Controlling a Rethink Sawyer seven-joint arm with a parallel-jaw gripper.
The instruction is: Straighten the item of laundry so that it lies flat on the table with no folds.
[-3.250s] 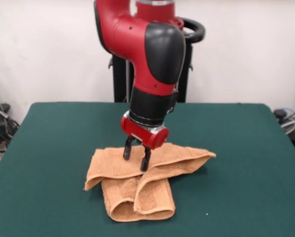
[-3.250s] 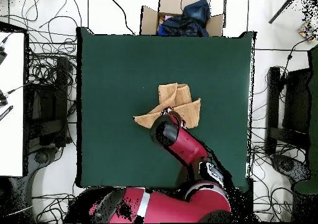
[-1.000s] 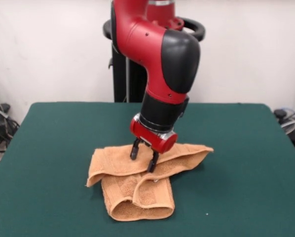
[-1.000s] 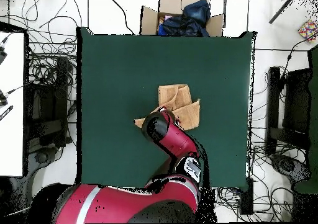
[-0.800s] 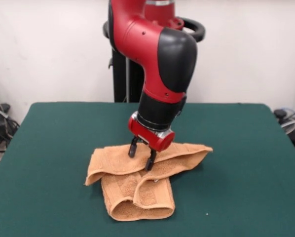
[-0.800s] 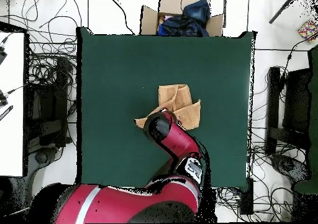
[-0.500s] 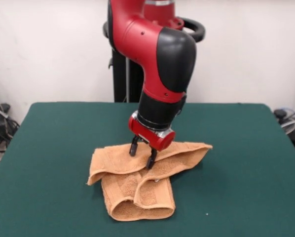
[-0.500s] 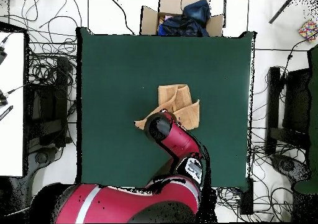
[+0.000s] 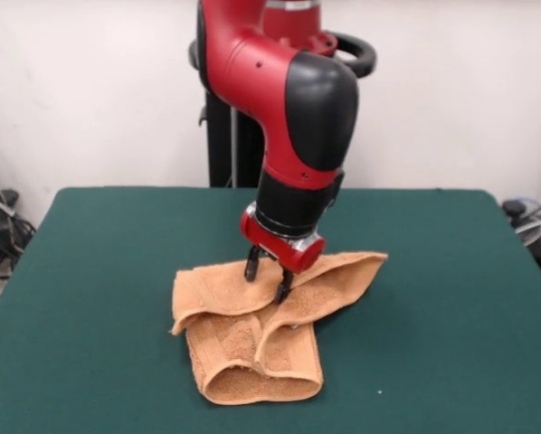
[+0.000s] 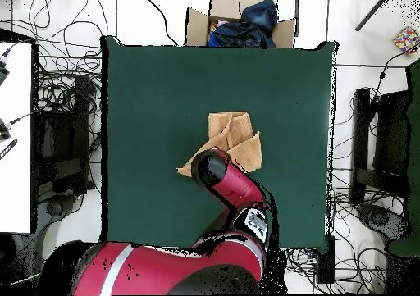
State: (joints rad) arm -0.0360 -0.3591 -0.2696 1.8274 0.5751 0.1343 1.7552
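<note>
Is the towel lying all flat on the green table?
No, the towel is bunched, with folded flaps looping over each other.

**Gripper down on a bunched towel**

The red and black arm (image 9: 284, 108) reaches down over the middle of the green table (image 9: 451, 298). Its gripper (image 9: 269, 282) sits right on the orange-tan towel (image 9: 252, 330), two dark fingers (image 9: 282, 289) slightly apart, tips pressed into the cloth at a raised fold. The towel is crumpled: one wing stretches toward the right, another droops on the left, and two rolled flaps lie side by side on the near side.
</note>
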